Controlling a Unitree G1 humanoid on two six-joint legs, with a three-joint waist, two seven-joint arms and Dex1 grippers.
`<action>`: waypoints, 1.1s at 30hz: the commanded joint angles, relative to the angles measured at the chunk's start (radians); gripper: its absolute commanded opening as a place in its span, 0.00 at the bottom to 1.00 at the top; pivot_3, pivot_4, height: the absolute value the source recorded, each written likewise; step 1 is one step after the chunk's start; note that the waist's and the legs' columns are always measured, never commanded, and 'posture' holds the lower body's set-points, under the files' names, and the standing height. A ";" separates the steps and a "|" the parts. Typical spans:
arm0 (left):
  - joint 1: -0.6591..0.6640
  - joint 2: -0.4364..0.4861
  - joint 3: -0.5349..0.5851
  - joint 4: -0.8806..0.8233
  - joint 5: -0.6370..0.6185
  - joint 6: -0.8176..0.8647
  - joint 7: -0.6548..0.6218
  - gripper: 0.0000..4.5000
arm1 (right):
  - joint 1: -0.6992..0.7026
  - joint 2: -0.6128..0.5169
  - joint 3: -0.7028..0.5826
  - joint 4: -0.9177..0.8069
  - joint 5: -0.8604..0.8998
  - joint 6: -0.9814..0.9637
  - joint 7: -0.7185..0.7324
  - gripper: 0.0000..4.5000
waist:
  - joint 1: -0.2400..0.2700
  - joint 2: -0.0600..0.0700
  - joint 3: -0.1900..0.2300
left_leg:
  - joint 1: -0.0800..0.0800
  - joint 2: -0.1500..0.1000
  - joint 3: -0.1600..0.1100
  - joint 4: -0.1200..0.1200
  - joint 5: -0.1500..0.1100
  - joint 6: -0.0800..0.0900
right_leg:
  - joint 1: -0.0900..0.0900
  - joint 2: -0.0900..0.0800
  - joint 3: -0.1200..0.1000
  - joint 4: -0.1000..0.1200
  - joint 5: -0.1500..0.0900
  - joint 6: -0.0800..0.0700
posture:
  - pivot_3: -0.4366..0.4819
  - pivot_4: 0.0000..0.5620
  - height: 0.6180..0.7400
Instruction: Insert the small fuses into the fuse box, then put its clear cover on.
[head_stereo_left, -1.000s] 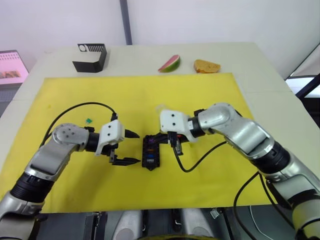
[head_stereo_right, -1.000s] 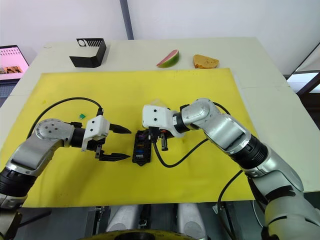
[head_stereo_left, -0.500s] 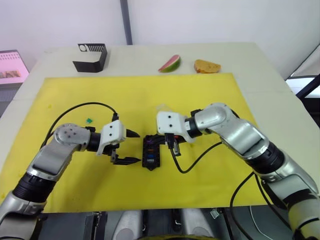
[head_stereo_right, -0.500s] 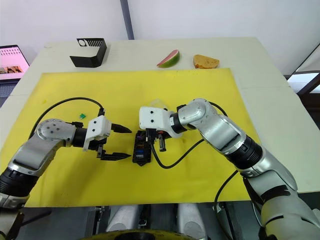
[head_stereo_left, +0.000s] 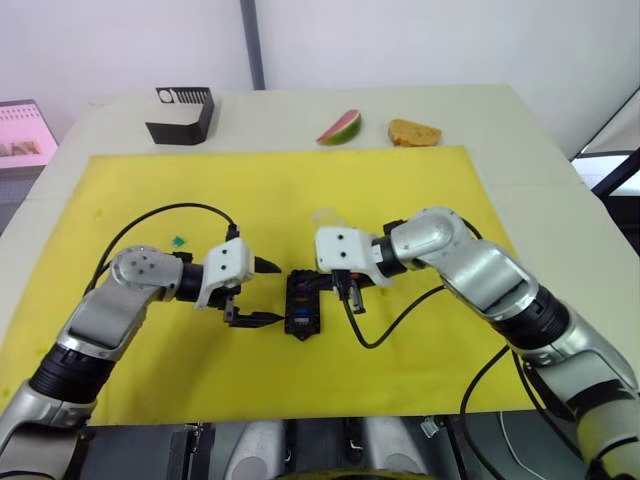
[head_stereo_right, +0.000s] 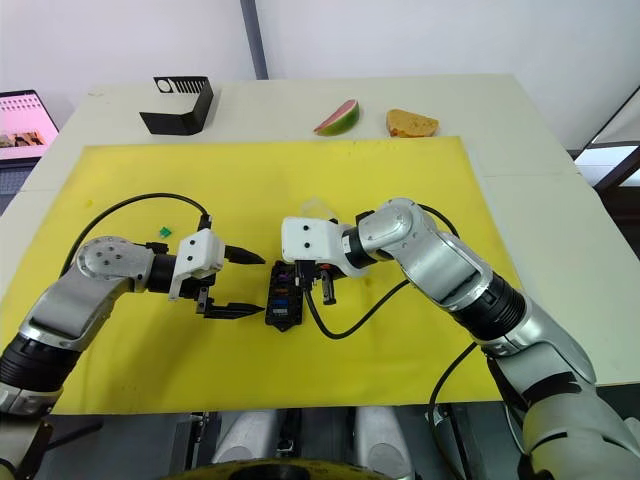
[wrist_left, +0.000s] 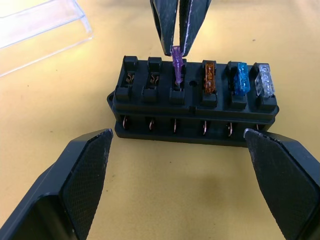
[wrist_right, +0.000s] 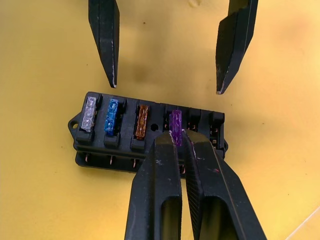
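On a yellow mat (head_stereo_left: 400, 190), a purple fuse (wrist_right: 175, 121) is pinched by the right gripper (wrist_right: 179, 141) over the fuse box (wrist_left: 195, 102); the left gripper (wrist_left: 180, 145) is held spread. Tilted, its blades could jam.

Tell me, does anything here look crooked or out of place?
Mostly tidy. The purple fuse, pinched by the right gripper, stands taller than the seated tan, blue and grey ones in the fuse box, so it is not fully in. A teal fuse lies apart on the yellow mat.
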 joint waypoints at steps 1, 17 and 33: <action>-0.018 -0.004 0.016 -0.037 -0.005 0.002 0.003 0.98 | 0.005 0.003 -0.012 -0.027 -0.007 -0.002 0.007 0.00 | 0.000 0.000 0.000 | 0.000 0.000 0.000 0.000 0.000 0.000 | 0.000 0.000 0.000 0.000 0.000 0.000 | 0.48 0.27 1.00; -0.017 -0.015 0.018 -0.045 -0.004 0.012 0.008 0.98 | -0.013 0.037 -0.018 -0.015 -0.017 0.024 0.013 0.00 | 0.000 0.000 0.000 | 0.000 0.000 0.000 0.000 0.001 -0.001 | 0.000 0.000 0.000 0.001 0.000 0.000 | 0.48 0.27 1.00; -0.001 -0.010 0.024 -0.047 0.002 0.001 0.011 0.98 | -0.187 0.031 -0.017 -0.043 0.097 0.336 0.073 0.00 | 0.000 0.000 0.000 | 0.000 0.000 0.000 0.000 0.001 -0.003 | 0.000 0.000 0.000 0.001 0.000 0.000 | 0.48 0.27 1.00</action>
